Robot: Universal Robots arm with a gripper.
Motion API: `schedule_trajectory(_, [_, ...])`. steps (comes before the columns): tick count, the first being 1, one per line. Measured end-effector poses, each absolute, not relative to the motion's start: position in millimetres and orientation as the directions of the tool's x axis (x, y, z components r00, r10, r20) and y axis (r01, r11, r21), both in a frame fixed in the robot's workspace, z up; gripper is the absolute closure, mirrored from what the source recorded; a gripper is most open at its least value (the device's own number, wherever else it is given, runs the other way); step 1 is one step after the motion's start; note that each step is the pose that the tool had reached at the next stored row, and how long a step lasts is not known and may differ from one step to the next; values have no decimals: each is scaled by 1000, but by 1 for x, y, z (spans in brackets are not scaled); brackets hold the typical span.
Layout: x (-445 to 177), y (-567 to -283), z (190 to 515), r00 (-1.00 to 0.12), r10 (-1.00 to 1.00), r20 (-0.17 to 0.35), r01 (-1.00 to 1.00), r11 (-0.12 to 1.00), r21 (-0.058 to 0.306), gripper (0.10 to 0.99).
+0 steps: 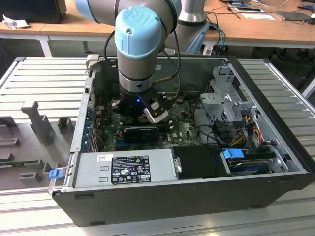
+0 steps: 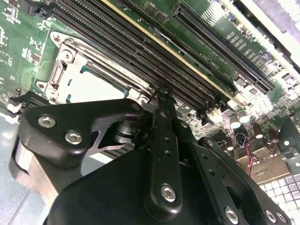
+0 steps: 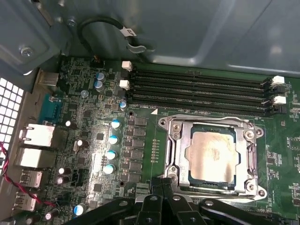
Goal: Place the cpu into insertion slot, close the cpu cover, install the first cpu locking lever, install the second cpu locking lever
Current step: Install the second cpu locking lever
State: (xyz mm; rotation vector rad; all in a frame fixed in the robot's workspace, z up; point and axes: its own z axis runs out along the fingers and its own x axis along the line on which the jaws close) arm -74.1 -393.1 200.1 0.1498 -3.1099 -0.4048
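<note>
Wooden desks stood behind an open computer case (image 1: 275,162), where the gripper (image 3: 161,185) hovered shut and empty just beside the insertion slot (image 3: 212,158). Its cpu (image 3: 211,157) lay seated, a flat beige-silver square under the thin silvery cpu cover (image 3: 180,154); I judged it light, stiff, fragile, best held by its edges

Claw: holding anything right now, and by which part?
Nothing held. The claw is shut and empty above the motherboard; the cpu sits in the insertion slot.
</note>
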Motion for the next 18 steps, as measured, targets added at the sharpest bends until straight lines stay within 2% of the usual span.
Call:
schedule_trajectory(8, [-74,-393,197,-995,-94,-14,-94,953,288,980])
schedule_trajectory(13, [-74,-393,202,-995,-95,-14,-94,953,289,980])
schedule_trajectory(18, [-74,-393,222,-995,-94,-13,-94,953,289,980])
